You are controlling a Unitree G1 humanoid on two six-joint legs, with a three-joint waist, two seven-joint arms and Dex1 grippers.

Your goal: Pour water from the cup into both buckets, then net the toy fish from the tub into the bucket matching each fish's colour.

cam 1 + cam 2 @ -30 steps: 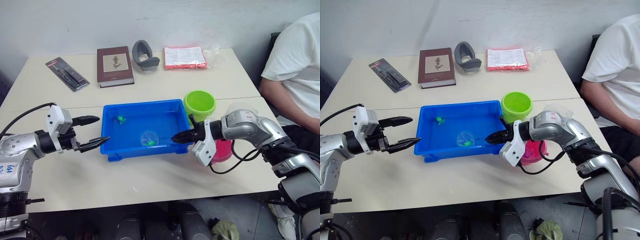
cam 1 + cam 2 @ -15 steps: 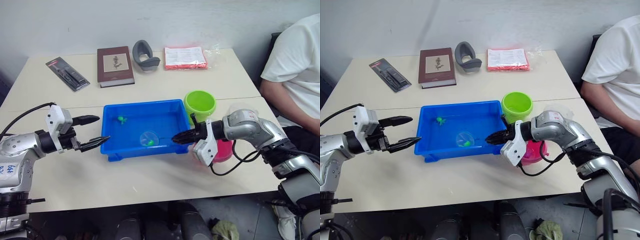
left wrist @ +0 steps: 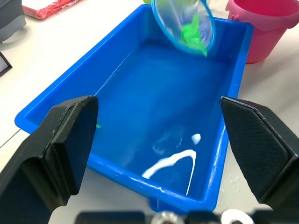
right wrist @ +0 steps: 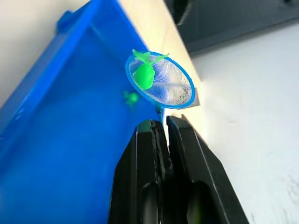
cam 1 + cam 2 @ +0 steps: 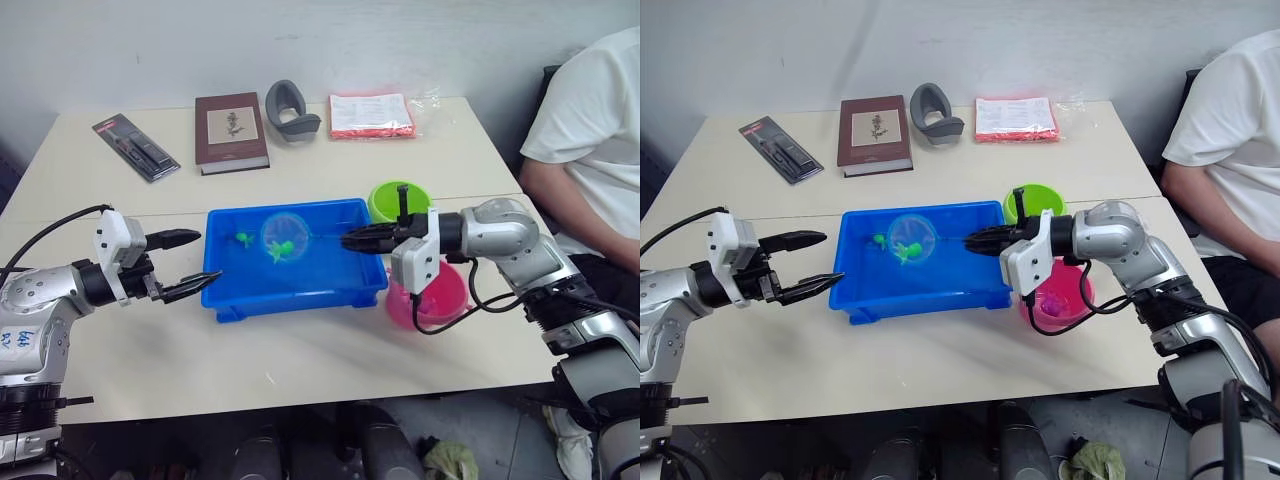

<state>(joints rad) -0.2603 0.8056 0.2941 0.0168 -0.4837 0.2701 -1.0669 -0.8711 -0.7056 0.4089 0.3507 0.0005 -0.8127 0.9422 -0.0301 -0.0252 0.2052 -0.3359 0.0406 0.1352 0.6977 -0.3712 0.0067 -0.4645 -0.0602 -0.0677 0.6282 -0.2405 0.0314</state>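
Note:
The blue tub (image 5: 320, 268) sits mid-table. My right gripper (image 5: 350, 240) is shut on the thin handle of a small round net (image 5: 284, 236), held above the middle of the tub, toward its far side. A green toy fish (image 5: 279, 248) lies in the net (image 4: 161, 81). Another green fish (image 5: 243, 238) rests in the tub's far left corner. The lime green bucket (image 5: 385, 198) stands behind my right wrist and the pink bucket (image 5: 440, 295) just right of the tub. My left gripper (image 5: 208, 256) hovers open at the tub's left wall, holding nothing. The cup is hidden.
Along the table's far side lie a black packaged item (image 5: 135, 147), a brown book (image 5: 230, 130), a grey curved object (image 5: 290, 108) and a red packet (image 5: 370, 115). A person in a white shirt (image 5: 590, 150) sits at the right edge.
My right gripper has lifted the net with the green fish out of the tub, up and toward its far side. The arm has risen off the pink bucket. The left gripper stays put.

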